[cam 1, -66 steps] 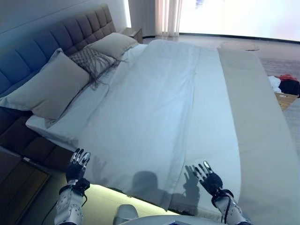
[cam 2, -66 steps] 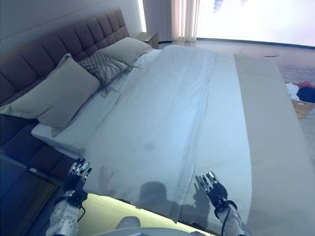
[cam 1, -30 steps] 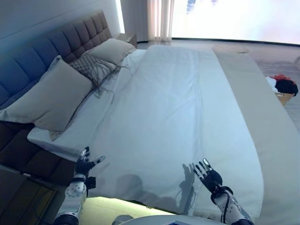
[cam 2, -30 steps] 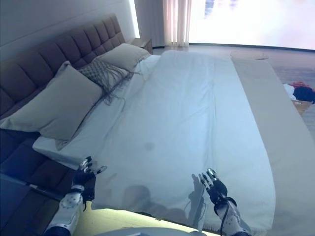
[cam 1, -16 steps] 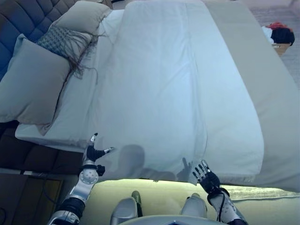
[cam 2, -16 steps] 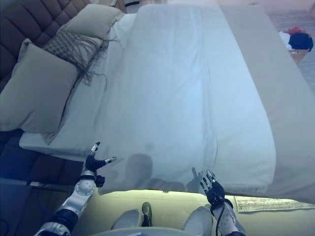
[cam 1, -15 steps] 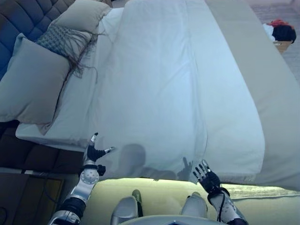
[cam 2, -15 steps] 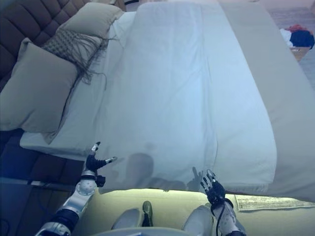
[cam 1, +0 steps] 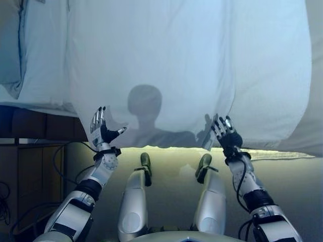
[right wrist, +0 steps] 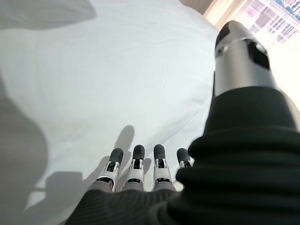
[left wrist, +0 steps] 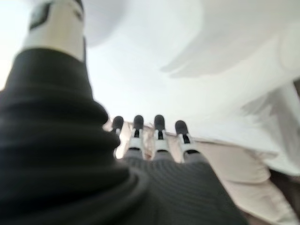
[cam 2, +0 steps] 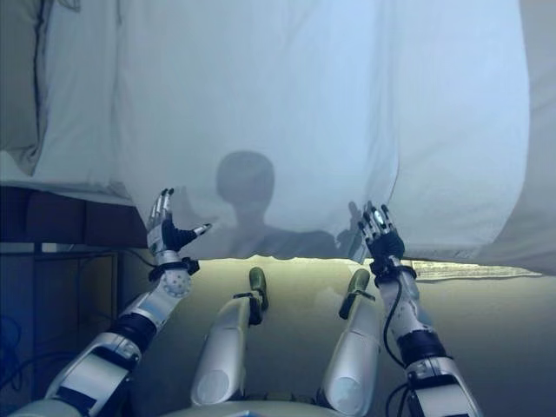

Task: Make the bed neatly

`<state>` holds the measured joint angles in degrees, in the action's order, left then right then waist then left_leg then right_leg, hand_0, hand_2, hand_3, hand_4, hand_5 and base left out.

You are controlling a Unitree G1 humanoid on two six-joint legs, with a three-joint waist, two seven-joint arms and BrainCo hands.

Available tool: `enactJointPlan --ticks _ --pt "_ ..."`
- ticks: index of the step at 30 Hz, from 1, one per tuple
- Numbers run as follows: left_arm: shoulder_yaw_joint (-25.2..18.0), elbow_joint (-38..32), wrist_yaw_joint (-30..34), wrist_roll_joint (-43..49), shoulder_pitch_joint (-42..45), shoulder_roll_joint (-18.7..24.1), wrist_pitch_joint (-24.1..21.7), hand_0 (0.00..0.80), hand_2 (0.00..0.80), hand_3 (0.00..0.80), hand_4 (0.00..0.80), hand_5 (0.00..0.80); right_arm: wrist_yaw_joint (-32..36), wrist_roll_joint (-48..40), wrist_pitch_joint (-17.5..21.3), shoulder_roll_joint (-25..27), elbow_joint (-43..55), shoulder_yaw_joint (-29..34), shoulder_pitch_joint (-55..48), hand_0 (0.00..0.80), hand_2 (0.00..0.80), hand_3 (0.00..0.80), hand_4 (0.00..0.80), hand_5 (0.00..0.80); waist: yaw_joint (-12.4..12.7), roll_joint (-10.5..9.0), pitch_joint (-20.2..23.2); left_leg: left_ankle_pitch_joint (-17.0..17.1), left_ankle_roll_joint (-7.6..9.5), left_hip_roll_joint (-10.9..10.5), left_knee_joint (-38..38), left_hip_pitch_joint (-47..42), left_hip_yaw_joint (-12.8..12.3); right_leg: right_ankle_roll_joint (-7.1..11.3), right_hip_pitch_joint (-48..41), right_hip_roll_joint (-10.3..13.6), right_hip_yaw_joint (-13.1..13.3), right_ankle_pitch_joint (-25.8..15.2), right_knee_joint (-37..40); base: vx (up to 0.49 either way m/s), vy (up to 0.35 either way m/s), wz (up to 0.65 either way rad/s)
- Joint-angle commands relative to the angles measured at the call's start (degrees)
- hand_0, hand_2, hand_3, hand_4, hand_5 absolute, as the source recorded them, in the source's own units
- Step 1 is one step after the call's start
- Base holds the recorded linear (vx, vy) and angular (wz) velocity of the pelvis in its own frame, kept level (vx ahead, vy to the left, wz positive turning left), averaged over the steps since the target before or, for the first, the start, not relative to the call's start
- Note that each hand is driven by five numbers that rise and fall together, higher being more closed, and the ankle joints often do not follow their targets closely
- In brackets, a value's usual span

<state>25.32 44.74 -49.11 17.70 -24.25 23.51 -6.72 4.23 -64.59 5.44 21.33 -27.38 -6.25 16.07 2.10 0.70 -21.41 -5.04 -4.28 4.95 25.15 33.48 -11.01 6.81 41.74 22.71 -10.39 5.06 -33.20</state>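
A white duvet (cam 1: 161, 60) covers the bed and hangs over its near side edge. My left hand (cam 1: 100, 130) is just above that hanging edge, fingers straight and thumb spread, holding nothing. My right hand (cam 1: 225, 135) is at the duvet's edge too, fingers (right wrist: 136, 164) straight and spread against the white cloth (right wrist: 93, 84). In the left wrist view the left fingers (left wrist: 157, 129) point at the white bedding (left wrist: 187, 56) without gripping it. A grey pillow's corner (cam 1: 7, 60) shows at the far left.
A beige bed cover (cam 1: 315, 131) lies at the right edge of the bed. The lit bed base (cam 1: 166, 151) runs under the duvet's edge. A dark bedside unit (cam 1: 30, 166) stands at the lower left.
The camera has tilted down, so the bed's near edge fills the picture. Both hands have come down to the duvet's hanging edge, fingers still straight.
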Motion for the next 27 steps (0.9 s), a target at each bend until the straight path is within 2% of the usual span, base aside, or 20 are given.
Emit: enactJointPlan --ticks 1,5,9,18,21,24,27 --pt "-1.0 0.2 -5.9 6.0 -2.7 0.0 3.9 0.0 0.0 0.0 0.0 0.0 -0.6 2.5 -2.2 3.7 5.9 -0.8 1.8 0.0 0.0 0.0 0.0 0.0 -2.0 1.27 -1.0 3.8 1.5 0.2 -1.1 2.6 2.3 3.71 -0.3 -0.1 -1.6 -11.1 8.4 0.019 0.179 -0.15" --pt "-0.4 0.5 -8.0 6.3 -2.9 0.1 6.8 0.0 0.0 0.0 0.0 0.0 -0.5 2.8 -3.1 5.1 7.6 -1.3 2.0 0.0 0.0 0.0 0.0 0.0 -2.6 1.84 -1.6 4.3 1.05 0.2 -1.9 2.9 1.9 3.76 0.6 0.1 -0.7 -11.6 9.1 0.015 0.116 -0.09" --pt "0.7 1.4 -6.8 9.3 -4.1 -0.6 9.3 0.0 0.0 0.0 0.0 0.0 -0.8 3.3 -3.8 6.2 9.1 -1.5 2.7 0.0 0.0 0.0 0.0 0.0 -3.5 2.37 -2.4 4.7 0.56 0.4 -2.0 3.7 1.6 3.84 2.1 0.6 0.4 -11.9 8.8 0.003 0.099 -0.1" --pt "4.9 3.4 -1.5 16.5 -6.2 0.5 16.3 0.0 0.0 0.0 0.0 0.0 -0.5 3.5 -4.4 8.2 12.6 -1.1 4.4 0.0 0.0 0.0 0.0 0.0 -4.4 1.45 -4.0 4.9 -0.22 2.2 -1.4 5.8 1.2 4.64 3.1 0.6 0.1 -13.0 9.9 -0.015 0.013 -0.05" --pt "7.7 4.7 0.6 12.7 -4.3 -1.2 16.9 0.0 0.0 0.0 0.0 0.0 -2.0 3.1 -6.9 11.2 13.4 0.1 6.8 0.0 0.0 0.0 0.0 0.0 -5.2 2.7 -4.0 5.4 -0.65 2.2 -2.2 4.4 0.1 4.86 2.7 0.7 0.4 -12.9 9.9 0.046 0.179 -0.08" --pt "8.2 5.9 0.4 11.0 -1.7 -3.1 15.5 0.0 0.0 0.0 0.0 0.0 -1.1 3.5 -8.7 13.5 13.4 1.8 7.8 0.0 0.0 0.0 0.0 0.0 -5.4 4.09 -3.1 5.7 -0.97 1.8 -2.6 3.7 -0.3 5.0 3.0 1.2 1.5 -12.9 9.8 0.049 0.147 -0.16" --pt "8.4 6.8 3.4 9.9 -0.4 -4.1 16.0 0.0 0.0 0.0 0.0 0.0 -0.4 4.7 -10.4 14.7 13.0 3.1 8.6 0.0 0.0 0.0 0.0 0.0 -5.6 5.1 -2.5 5.9 -1.36 1.7 -2.6 3.6 -0.4 5.26 3.6 1.7 2.4 -12.8 9.2 0.042 0.122 -0.04"
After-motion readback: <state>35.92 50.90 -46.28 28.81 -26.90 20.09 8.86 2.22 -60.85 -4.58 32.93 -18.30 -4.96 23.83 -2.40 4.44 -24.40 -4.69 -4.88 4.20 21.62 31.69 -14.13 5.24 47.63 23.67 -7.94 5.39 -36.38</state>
